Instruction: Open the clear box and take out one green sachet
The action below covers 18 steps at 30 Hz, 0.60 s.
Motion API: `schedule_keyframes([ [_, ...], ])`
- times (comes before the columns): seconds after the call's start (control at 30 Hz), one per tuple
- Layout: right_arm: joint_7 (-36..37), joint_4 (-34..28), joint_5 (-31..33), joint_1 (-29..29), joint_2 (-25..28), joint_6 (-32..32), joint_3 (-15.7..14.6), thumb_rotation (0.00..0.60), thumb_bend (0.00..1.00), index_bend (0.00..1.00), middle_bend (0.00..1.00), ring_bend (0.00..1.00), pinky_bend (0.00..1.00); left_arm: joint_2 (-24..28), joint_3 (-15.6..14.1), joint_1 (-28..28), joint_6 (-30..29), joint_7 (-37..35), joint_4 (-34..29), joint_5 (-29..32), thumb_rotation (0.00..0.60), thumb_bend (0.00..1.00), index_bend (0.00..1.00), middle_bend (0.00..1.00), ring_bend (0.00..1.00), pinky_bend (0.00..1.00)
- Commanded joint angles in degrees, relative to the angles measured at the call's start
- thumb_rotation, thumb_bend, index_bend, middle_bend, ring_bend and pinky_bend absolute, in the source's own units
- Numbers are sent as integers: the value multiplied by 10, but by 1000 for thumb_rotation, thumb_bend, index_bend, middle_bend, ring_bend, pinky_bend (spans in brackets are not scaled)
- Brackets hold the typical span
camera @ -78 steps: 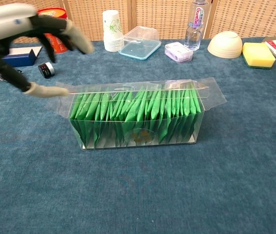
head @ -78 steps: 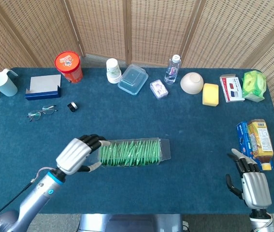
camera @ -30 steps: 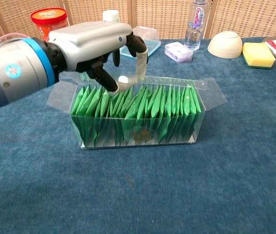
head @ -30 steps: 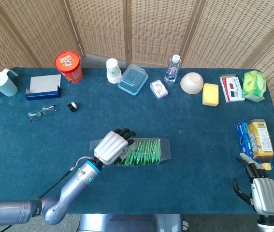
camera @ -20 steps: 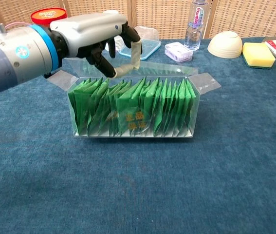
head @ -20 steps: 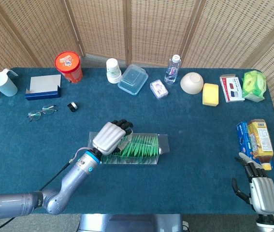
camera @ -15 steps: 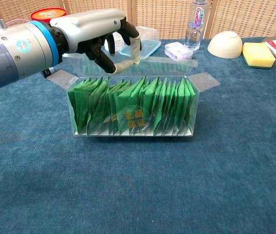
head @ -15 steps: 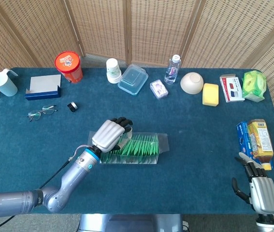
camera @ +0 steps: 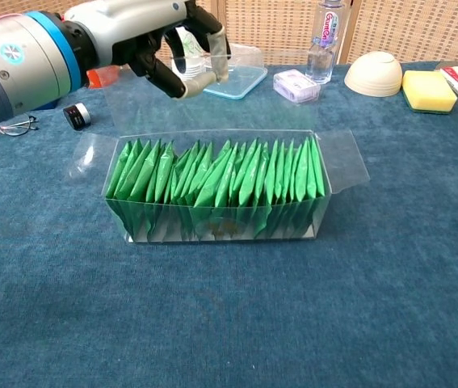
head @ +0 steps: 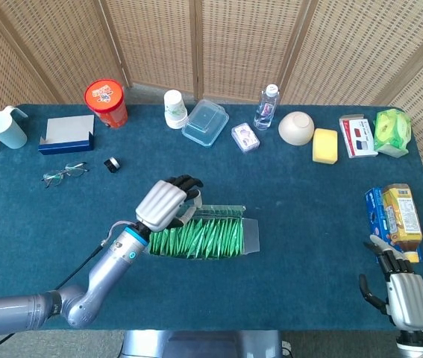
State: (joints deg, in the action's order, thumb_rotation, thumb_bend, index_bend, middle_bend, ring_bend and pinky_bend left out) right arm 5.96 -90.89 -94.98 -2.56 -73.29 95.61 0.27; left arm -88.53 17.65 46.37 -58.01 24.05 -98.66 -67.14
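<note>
The clear box (camera: 220,190) sits mid-worktop (head: 301,194) with its lid flap (camera: 164,101) raised behind the row of green sachets (camera: 212,182), which leaves their tops open to a reach from above. The left hand (camera: 164,44) hovers above the box's far left edge, pinching the flap between curled fingers and thumb. The right hand (head: 401,294) hovers over the worktop's near right corner, empty, fingers apart.

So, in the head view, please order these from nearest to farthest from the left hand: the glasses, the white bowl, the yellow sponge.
From the left hand:
1. Glasses, to its left, nearest.
2. White bowl, far side of the table, to the right.
3. Yellow sponge, just beyond the bowl, farther right.
</note>
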Motion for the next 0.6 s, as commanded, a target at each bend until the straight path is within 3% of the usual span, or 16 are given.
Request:
schedule_keyframes([
  [0.03,1,1,0,0,0,1,0,600,475,183,173,181,236,7,7,4,11,-19,0,15,600,480,482,264,217,356],
  [0.4,-3,-1,-1,-1,2,-1,-1,600,475,183,173,181,236,14,33,40,101,-106,53,110,571,479,482,260,217,359],
  [0.6,-6,-4,0,-3,2,0,-1,600,475,183,173,181,236,11,50,58,148,-163,87,147,507,492,492,260,217,366],
])
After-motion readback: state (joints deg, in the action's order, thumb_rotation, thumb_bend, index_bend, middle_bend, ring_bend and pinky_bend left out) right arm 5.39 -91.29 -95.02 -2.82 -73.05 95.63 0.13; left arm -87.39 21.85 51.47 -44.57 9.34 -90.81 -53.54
